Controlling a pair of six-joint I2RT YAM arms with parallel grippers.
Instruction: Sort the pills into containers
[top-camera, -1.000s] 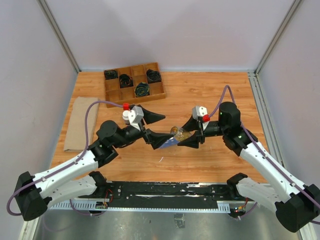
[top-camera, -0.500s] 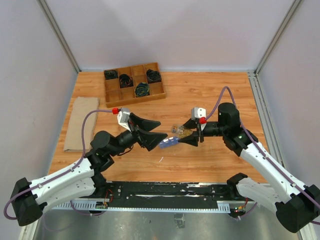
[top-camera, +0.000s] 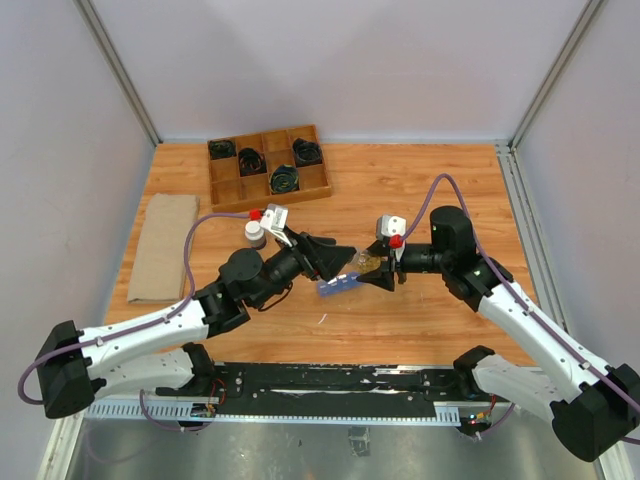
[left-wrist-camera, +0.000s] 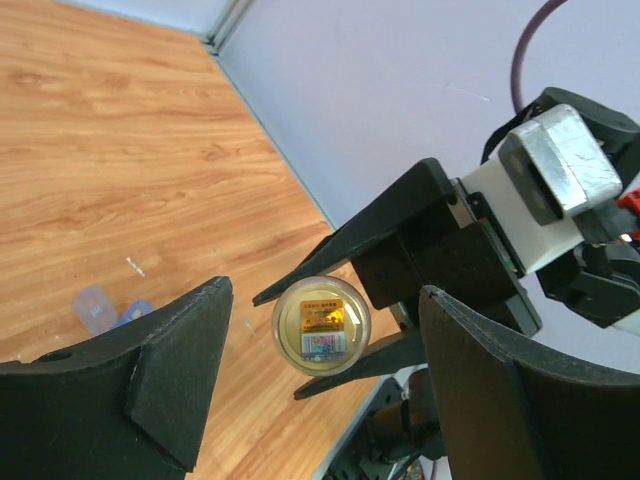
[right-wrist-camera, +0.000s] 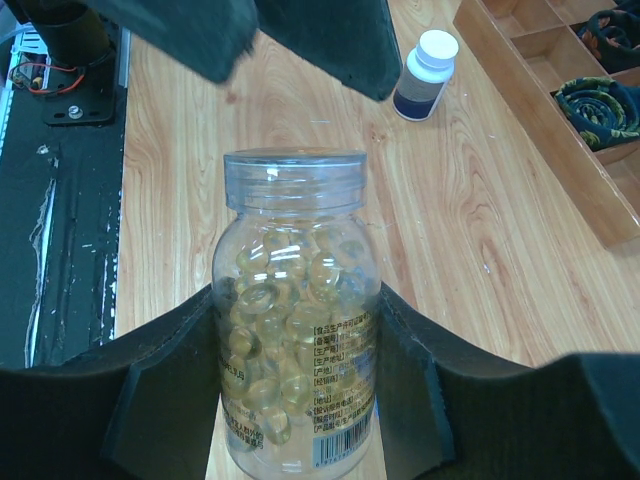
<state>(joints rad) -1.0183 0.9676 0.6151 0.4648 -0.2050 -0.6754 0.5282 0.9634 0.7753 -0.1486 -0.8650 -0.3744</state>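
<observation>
Clearly hinges on one line-up: cap (right-wrist-camera: 294, 165) against left tool (left-wrist-camera: 326, 295). Holds the vial (right-wrist-camera: 294, 230) of pills (right-wrist-camera: 280, 340) in the right tool (right-wrist-camera: 295, 310), clenched on the clear belly below the shoulder, well above the table (top-camera: 420, 190). Lays the vial's long axis roughly level, judging by the top view, running from the right tool toward the left arm, cap leading. Sets that cap squarely between the left tool's jaws, seen end-on from the left wrist as a full circle, putting vial axis and left reach on near enough one line.

Leaves the left tool released: jaws apart on either side of the cap, with air on each side, touching nothing. Makes the left arm the nearer one to the cap, and probably the one to pinch and twist it off, with the body steadied by the right. Calls for a square bite on the cap rim, not the neck; risks a skewed grip, or spilled pills with the mouth tipped downward after uncapping.

Finds the containers (top-camera: 337, 287) flat on the table just below both tools, a blue strip slanting from near-left to far-right in the top view; cannot tell open lids from shut ones. Places the white bottle (top-camera: 255, 233) upright beside the left arm, apart from this work.
</observation>
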